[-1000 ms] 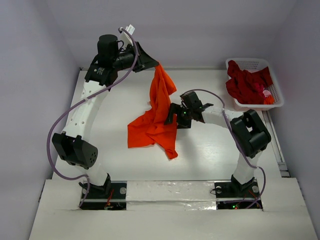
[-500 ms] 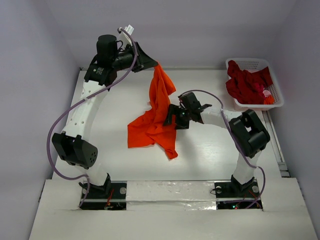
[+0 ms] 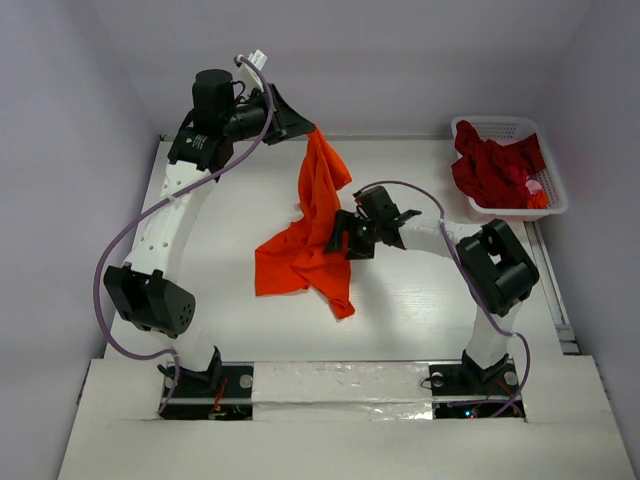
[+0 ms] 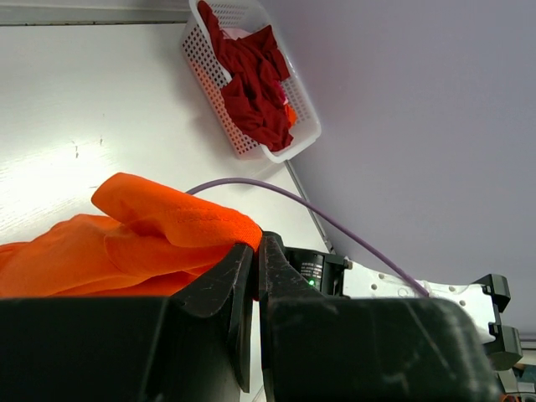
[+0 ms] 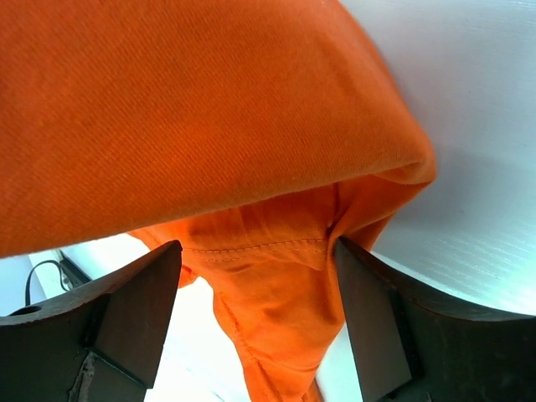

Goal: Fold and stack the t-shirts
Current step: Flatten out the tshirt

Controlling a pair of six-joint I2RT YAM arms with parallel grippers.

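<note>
Tee (image 3: 308, 245), orange, in L claw (image 3: 312, 129) up high; R claw (image 3: 338, 237) low alongside.

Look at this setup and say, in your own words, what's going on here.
The left gripper is shut on one end of the orange t-shirt, holding it up at the far side of the table while the rest trails onto it. The right gripper is open, straddling a fold of that shirt. Darker red t-shirts lie heaped in the white basket; nothing is folded yet.
</note>
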